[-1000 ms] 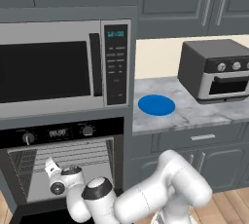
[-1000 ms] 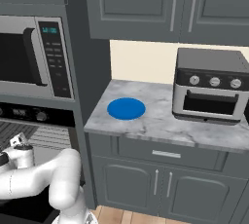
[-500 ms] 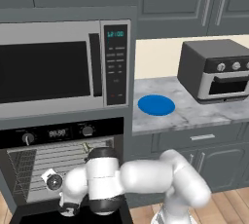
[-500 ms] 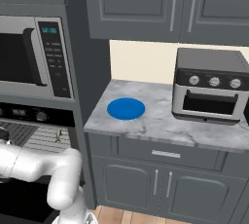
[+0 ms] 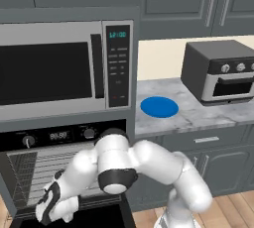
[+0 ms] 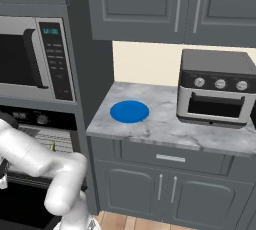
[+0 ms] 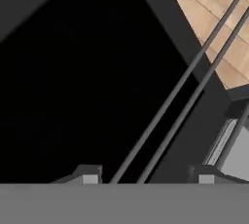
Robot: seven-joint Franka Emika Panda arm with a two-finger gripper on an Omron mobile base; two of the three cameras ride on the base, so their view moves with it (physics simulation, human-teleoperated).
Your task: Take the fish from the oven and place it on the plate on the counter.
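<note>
The oven [image 5: 54,135] sits under the microwave with its door dropped open. My gripper [image 5: 47,213] hangs low at the oven's left front, over the open door. In the hand view my gripper [image 7: 146,179] is open, its fingertips [image 7: 88,177] wide apart. Beyond them lie dark door glass and two thin bars. The fish [image 6: 52,146], a tiny yellow-green sliver, lies on the wire rack [image 6: 47,141] inside the oven. The blue plate [image 5: 159,107] [image 6: 129,111] lies flat on the marbled counter [image 5: 198,118] to the right of the oven.
A silver microwave [image 5: 59,66] is built in above the oven. A dark toaster oven [image 5: 221,71] [image 6: 215,89] stands on the counter right of the plate. My white arm [image 5: 144,160] bends across the oven front. Wood floor [image 7: 219,18] shows past the door's edge.
My hand has dropped from rack height down toward the open door at the lower left, while the elbow swung up across the oven front. The fingers have spread wider.
</note>
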